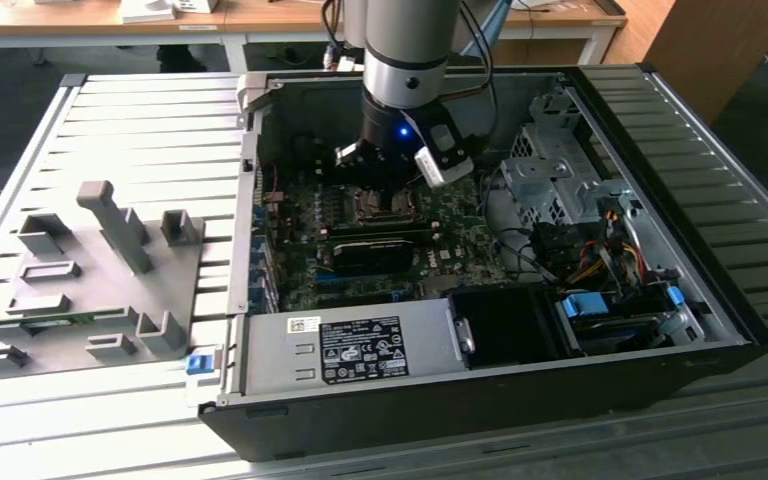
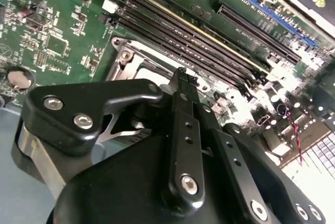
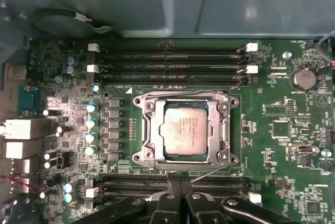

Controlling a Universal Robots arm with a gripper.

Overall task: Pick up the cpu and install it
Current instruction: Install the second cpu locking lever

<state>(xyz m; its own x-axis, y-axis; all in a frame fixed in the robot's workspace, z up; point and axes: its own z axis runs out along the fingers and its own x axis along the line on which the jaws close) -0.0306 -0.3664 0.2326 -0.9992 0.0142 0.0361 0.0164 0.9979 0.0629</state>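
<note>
A pale slatted metal work table (image 1: 131, 130) filled most of the exterior view, its ribs catching bright light. Behind it stood wooden desks (image 1: 277, 18) on white legs, with small white items on top, and dark floor (image 1: 37, 60) showed beneath them. A wooden panel (image 1: 704, 50) rose at the exterior view's far right corner, beside more dark floor. The light was even and fell from above.

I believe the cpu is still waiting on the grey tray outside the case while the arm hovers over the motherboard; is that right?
Not quite: the cpu already sits inside the socket frame on the motherboard, as the first wrist view shows. The arm does hover over the motherboard.
</note>
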